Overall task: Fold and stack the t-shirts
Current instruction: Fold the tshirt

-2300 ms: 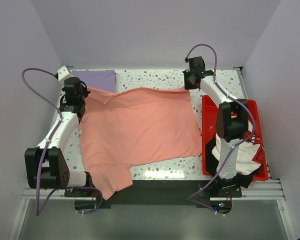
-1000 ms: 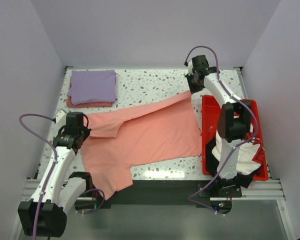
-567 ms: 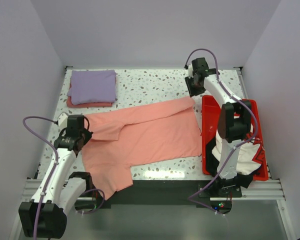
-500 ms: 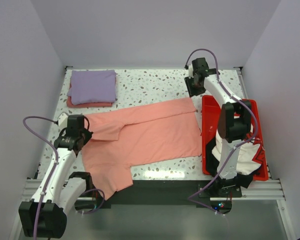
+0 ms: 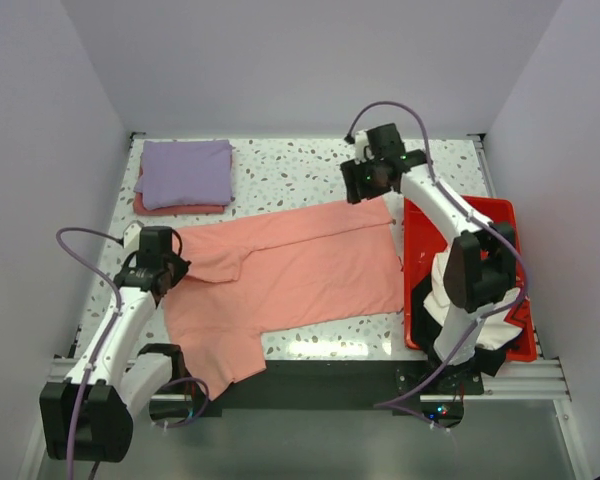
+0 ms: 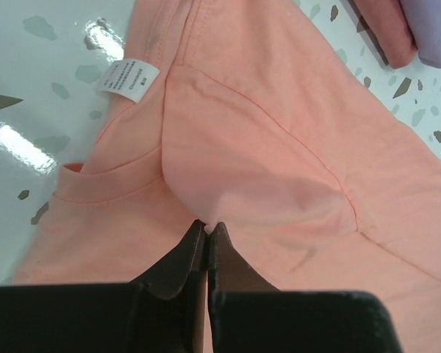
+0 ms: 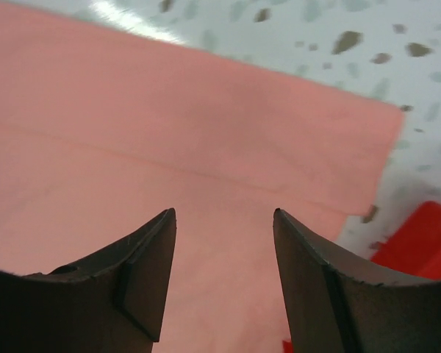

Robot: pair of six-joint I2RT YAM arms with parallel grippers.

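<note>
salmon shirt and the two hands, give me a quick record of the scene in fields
shirt in work: salmon-pink t-shirt, spread on the table, partly folded, one part over the near edge
left hand: shut on a fold of the salmon-pink t-shirt, near its collar
right hand: open over the shirt's far right corner, holding nothing
folded stack: lavender t-shirt on a pink folded t-shirt, far left corner
red tray: right side, white garment in it

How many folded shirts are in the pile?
2. The lavender shirt lies on top, at the far left corner; a salmon-red shirt peeks out beneath it. Others may be hidden between or underneath.
</note>
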